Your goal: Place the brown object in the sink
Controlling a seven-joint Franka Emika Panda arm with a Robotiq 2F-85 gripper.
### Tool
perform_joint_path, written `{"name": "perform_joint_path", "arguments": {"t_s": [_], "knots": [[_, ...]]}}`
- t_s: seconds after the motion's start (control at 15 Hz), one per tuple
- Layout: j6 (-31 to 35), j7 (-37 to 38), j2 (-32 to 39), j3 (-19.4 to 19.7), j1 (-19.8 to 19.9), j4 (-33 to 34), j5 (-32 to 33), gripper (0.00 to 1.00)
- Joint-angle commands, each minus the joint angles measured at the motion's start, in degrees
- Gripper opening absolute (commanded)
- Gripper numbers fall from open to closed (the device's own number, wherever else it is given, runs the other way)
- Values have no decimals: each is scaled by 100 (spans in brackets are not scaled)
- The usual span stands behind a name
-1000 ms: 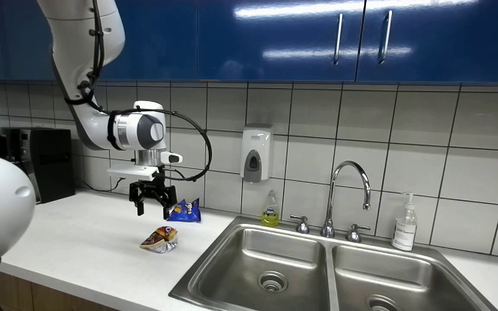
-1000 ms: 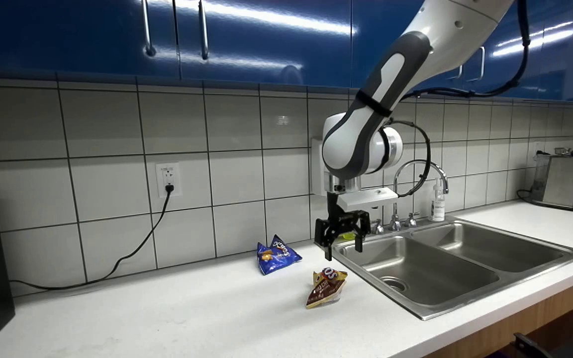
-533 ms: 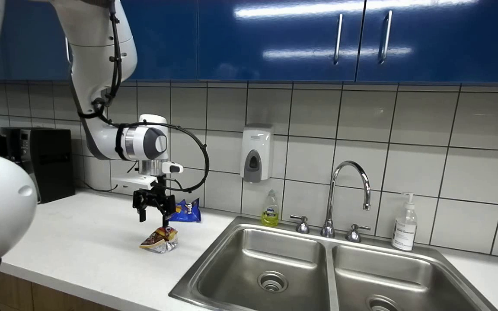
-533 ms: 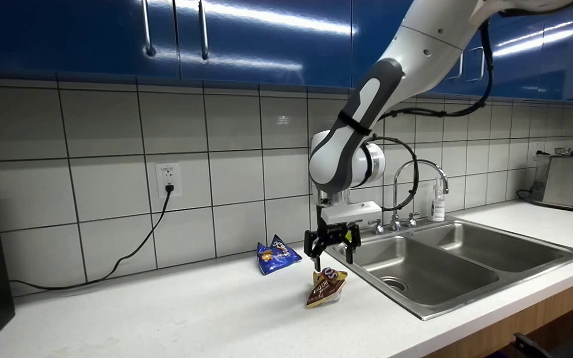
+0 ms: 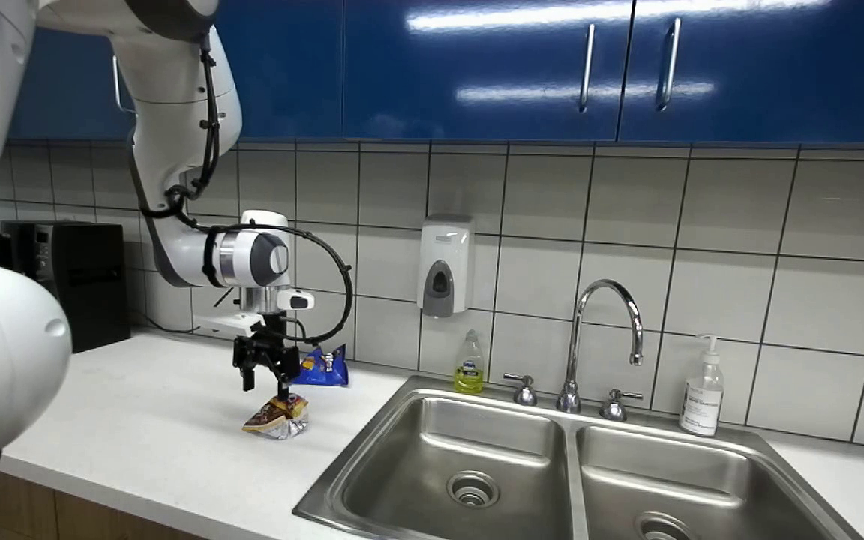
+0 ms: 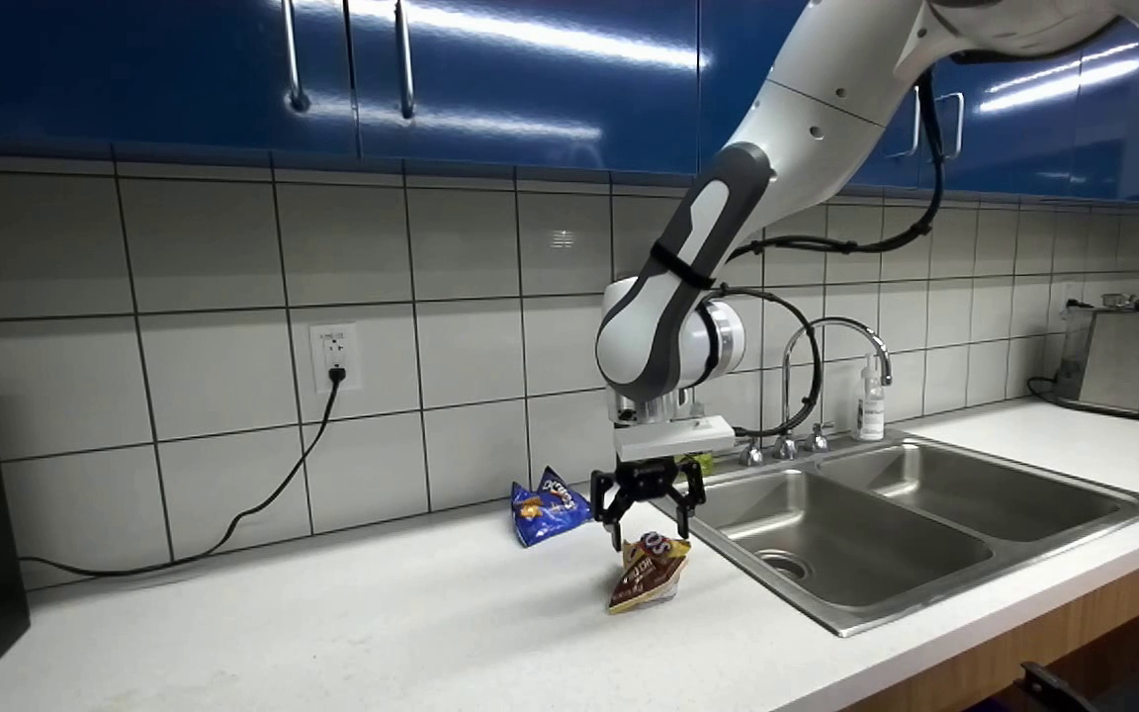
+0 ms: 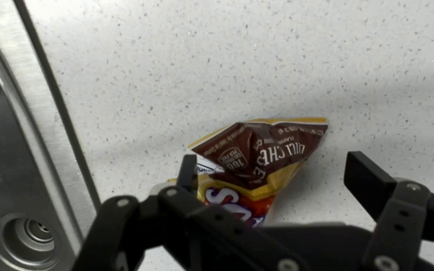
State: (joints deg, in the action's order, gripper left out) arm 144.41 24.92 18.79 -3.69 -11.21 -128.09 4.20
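The brown object is a crumpled brown-and-yellow snack bag lying on the white counter, left of the sink. The bag also shows in an exterior view and in the wrist view. The sink is steel with two basins; its rim shows at the left of the wrist view. My gripper is open and empty, low over the bag, pointing down. Its fingertips are near the bag's top; I cannot tell whether they touch. In the wrist view the gripper hides the bag's lower part.
A blue snack bag lies behind, near the tiled wall. A yellow-green soap bottle, a chrome faucet and a pump bottle stand along the sink's back. A black appliance stands on the counter.
My gripper has come down toward the brown bag, with its fingertips now at the height of the bag's top. It has also turned slightly. The bags have not moved.
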Motion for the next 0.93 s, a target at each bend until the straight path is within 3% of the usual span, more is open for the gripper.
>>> {"name": "perform_joint_path", "arguments": {"t_s": [0.0,0.33,0.87], "knots": [[-76,698,127,313,-239,245,190,100],[-63,1679,327,718,-519,396,599,100],[-133,2328,414,807,-699,467,889,100]]}}
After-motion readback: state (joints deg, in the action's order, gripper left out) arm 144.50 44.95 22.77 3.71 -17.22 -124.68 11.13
